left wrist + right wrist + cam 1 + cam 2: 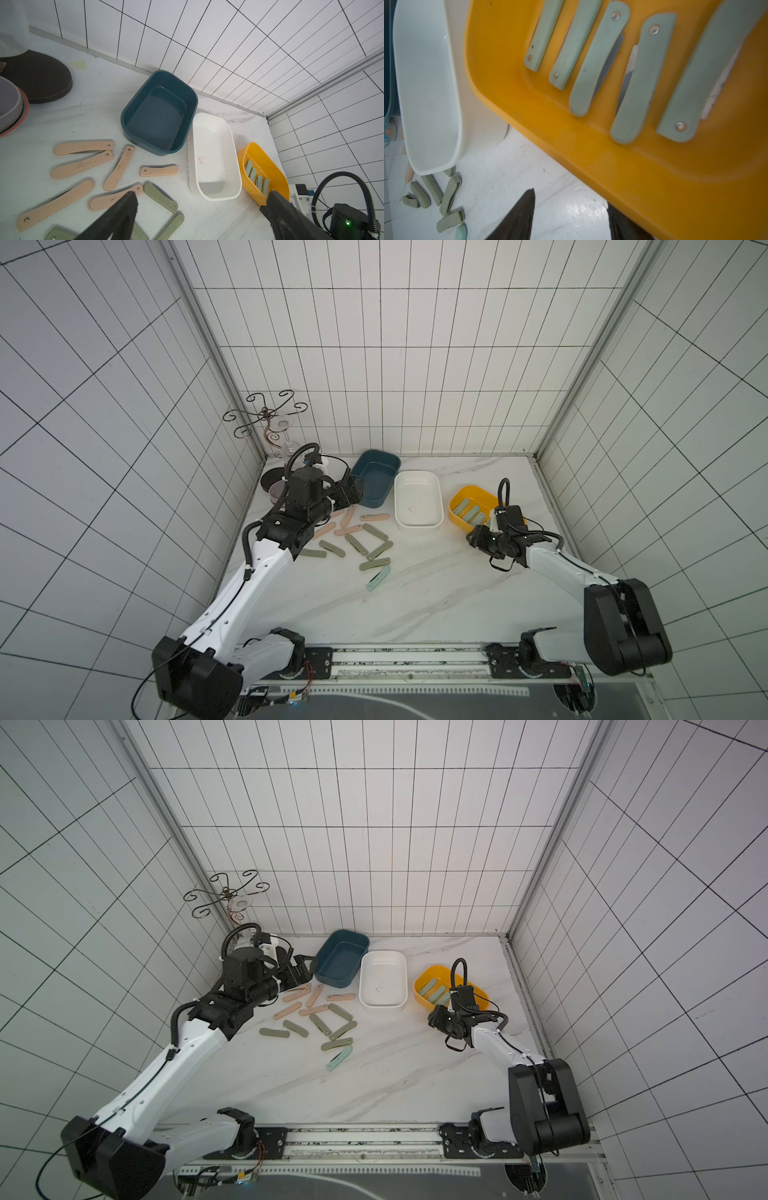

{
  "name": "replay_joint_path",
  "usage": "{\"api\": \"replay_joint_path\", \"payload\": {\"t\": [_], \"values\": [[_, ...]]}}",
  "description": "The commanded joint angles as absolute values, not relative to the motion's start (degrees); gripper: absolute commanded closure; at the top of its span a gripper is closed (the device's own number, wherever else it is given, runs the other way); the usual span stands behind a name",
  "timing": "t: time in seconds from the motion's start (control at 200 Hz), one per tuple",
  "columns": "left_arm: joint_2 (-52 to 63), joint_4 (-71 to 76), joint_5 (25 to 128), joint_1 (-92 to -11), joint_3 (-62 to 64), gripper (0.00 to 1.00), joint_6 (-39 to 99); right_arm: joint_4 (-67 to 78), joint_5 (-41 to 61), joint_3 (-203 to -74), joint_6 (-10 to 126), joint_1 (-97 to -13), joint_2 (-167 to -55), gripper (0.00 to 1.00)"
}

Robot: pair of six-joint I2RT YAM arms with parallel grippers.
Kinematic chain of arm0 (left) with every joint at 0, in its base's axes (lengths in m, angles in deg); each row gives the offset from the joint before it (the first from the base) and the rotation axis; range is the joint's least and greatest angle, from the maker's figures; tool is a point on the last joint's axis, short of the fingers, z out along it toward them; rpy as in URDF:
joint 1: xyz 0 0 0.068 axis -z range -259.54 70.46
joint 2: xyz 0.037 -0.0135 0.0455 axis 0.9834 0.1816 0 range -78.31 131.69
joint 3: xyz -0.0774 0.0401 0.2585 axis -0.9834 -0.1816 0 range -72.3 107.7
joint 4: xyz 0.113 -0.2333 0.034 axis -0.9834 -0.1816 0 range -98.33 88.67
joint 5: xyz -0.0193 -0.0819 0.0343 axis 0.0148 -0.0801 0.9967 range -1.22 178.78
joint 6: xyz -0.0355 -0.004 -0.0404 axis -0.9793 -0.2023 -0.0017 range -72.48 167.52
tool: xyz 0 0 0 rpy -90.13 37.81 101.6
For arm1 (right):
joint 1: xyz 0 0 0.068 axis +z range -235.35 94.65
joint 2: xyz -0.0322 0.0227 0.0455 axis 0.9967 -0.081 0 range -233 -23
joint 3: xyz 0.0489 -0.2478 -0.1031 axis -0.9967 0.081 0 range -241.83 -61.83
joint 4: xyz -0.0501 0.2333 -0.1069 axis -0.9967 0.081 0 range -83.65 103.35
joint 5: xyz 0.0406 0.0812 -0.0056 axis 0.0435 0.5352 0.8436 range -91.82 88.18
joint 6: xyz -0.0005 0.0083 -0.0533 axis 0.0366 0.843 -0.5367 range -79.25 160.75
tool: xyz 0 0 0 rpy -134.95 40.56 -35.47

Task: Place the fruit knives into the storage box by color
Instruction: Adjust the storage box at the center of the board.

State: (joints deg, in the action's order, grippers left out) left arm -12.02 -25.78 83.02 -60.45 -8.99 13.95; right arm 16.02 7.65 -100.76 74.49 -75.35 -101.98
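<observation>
Several peach-pink fruit knives point(348, 530) point(83, 145) and olive ones point(356, 544) point(161, 197) lie loose left of centre, with one pale mint knife point(378, 578) nearest the front. Several mint knives point(598, 62) point(469, 512) lie in the yellow storage box point(473, 491) point(571, 145). The blue box point(374, 499) point(124, 124) and the white box point(415, 524) point(216, 198) hold no knives. My left gripper point(347, 498) point(202, 195) hovers open over the pink knives beside the blue box. My right gripper point(473, 537) point(570, 199) is open and empty at the yellow box's near corner.
A metal scroll rack point(266, 414) with a hanging glass stands in the back left corner. Round dark and grey dishes point(272, 483) point(41, 79) sit below it, close behind the left arm. Tiled walls close in the back and both sides.
</observation>
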Motion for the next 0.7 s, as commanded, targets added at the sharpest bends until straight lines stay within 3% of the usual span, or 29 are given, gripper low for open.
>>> {"api": "replay_joint_path", "payload": {"t": [0.0,0.695], "values": [[-12.1,-25.4,83.3,-60.2,-7.1,0.03,14.3,15.0,6.1,-100.7,73.1,-77.2,-104.7,0.43],[-12.1,-24.7,83.5,-60.2,-7.0,0.03,14.2,13.4,6.9,-114.6,72.3,-85.5,-118.0,0.45]]}}
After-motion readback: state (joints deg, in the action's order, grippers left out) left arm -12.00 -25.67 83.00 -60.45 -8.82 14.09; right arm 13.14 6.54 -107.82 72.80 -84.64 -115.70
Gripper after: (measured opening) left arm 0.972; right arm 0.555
